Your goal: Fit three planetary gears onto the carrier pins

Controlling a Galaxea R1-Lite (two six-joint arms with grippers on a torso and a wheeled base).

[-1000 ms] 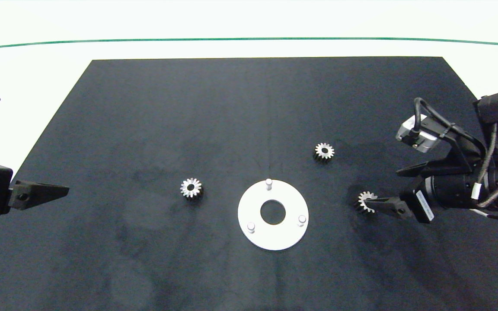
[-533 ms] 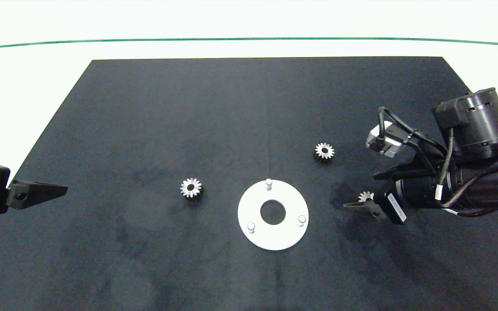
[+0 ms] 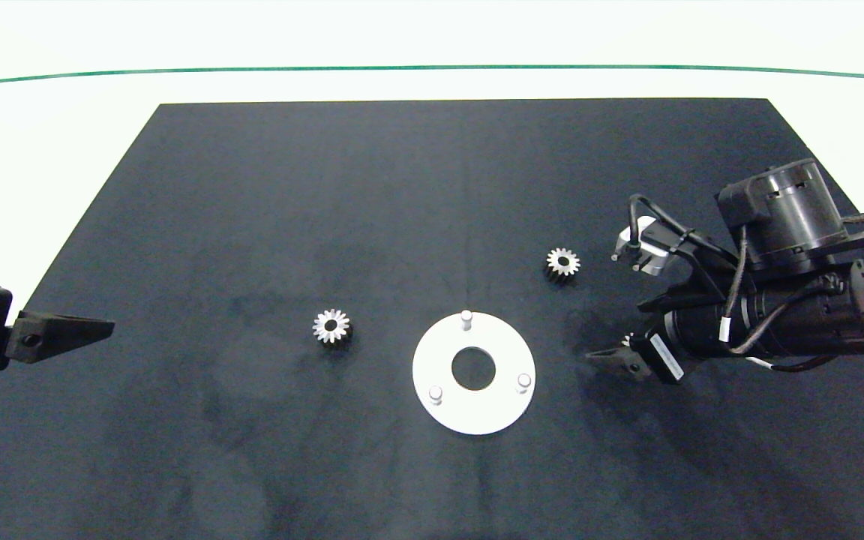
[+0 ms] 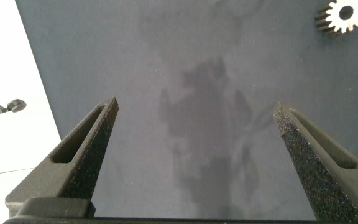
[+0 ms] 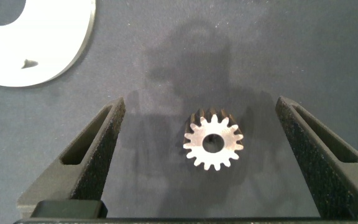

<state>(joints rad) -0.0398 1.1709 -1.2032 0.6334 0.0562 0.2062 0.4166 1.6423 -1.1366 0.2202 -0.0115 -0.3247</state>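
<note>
Right of the disc (image 3: 473, 373), I see my right gripper (image 5: 204, 134) open, its fingers straddling one gear (image 5: 213, 142) untouched on the surface; my left gripper (image 4: 194, 143) idles open, far left.

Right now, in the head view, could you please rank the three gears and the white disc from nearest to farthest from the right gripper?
1. Gear between the open right gripper's fingers, on the mat.
2. Gear behind the disc, to its right.
3. White disc, centre, pins bare.
4. Gear left of the disc.
</note>
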